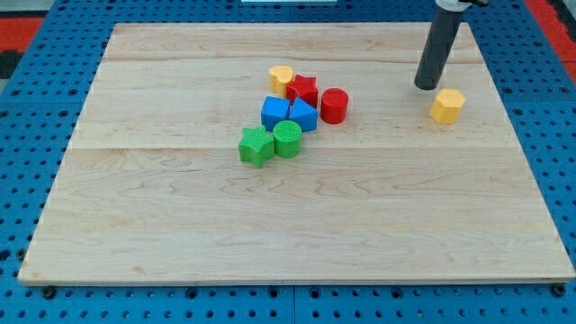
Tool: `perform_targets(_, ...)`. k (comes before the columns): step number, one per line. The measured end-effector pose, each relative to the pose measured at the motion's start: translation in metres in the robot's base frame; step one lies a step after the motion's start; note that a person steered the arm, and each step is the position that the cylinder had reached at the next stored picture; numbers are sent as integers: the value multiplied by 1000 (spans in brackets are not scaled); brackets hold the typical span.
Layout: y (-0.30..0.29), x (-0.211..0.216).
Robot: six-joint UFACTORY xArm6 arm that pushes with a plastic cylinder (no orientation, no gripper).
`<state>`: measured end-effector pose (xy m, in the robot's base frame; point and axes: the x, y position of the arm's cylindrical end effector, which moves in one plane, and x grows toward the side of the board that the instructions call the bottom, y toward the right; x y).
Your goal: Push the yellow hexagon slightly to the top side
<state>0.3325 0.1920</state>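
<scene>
The yellow hexagon (447,105) lies on the wooden board near the view's right edge, in the upper part. My tip (425,86) rests on the board just to the upper left of the hexagon, a small gap apart from it. The dark rod rises from there out of the view's top.
A cluster sits at the board's centre: a yellow heart (281,79), a red star (304,90), a red cylinder (334,105), a blue cube (275,112), a blue block (303,115), a green star (256,146) and a green cylinder (287,139). The board's right edge (526,162) is close to the hexagon.
</scene>
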Motion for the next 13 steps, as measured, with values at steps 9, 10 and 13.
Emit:
perform_targets(9, -94, 41)
perform_targets(10, -48, 46)
perform_targets(13, -11, 53)
